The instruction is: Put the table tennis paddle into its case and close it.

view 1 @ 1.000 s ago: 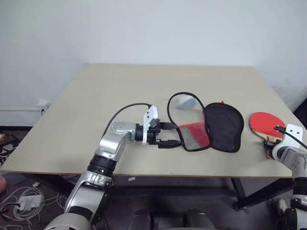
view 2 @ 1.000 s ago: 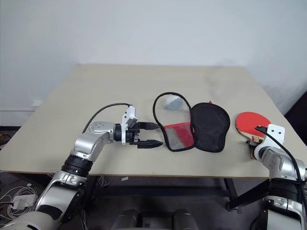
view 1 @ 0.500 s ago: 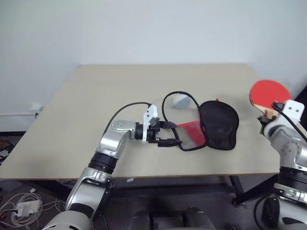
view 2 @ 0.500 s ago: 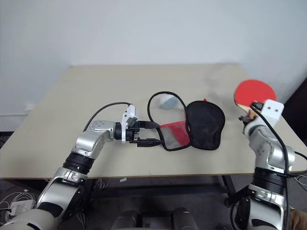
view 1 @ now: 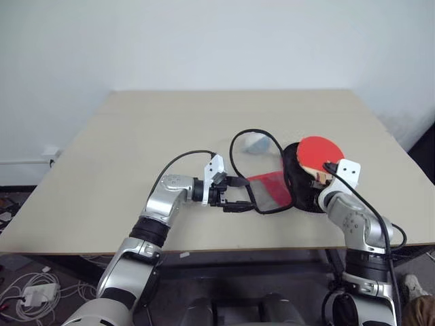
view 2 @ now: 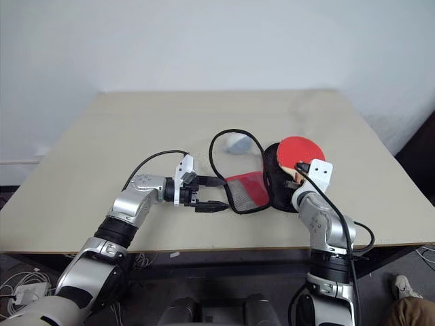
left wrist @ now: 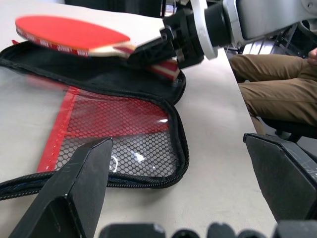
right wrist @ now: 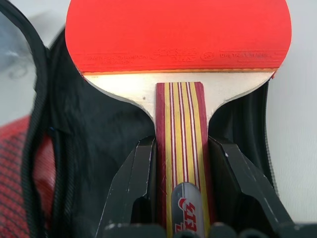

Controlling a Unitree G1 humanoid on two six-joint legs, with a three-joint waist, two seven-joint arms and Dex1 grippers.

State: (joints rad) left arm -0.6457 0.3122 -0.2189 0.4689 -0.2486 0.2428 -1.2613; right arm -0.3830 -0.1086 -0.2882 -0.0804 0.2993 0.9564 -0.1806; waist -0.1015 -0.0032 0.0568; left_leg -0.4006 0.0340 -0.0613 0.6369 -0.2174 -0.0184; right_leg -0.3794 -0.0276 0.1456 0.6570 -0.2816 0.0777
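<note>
The case [view 1: 270, 187] lies unzipped on the table [view 1: 136, 142], its red mesh flap [left wrist: 114, 129] on the left and its black half [right wrist: 94, 129] on the right. The table tennis paddle [view 1: 321, 151] hovers tilted just above the black half, red face up. My right gripper [right wrist: 181, 148] is shut on its striped wooden handle. My left gripper [view 1: 243, 192] stands open at the mesh flap's near-left edge, both fingertips on the outer side of the zip rim, gripping nothing.
A small pale grey-white lump [view 1: 257, 142] sits behind the case, inside the raised loop of the zip rim. A seated person's leg in brown trousers [left wrist: 267, 84] is beyond the table's near edge, at the right. Cables [view 1: 27, 288] lie on the floor at left.
My right arm lifted the paddle off the table's right side and swung it left, over the case's black half. The left gripper stayed open at the flap.
</note>
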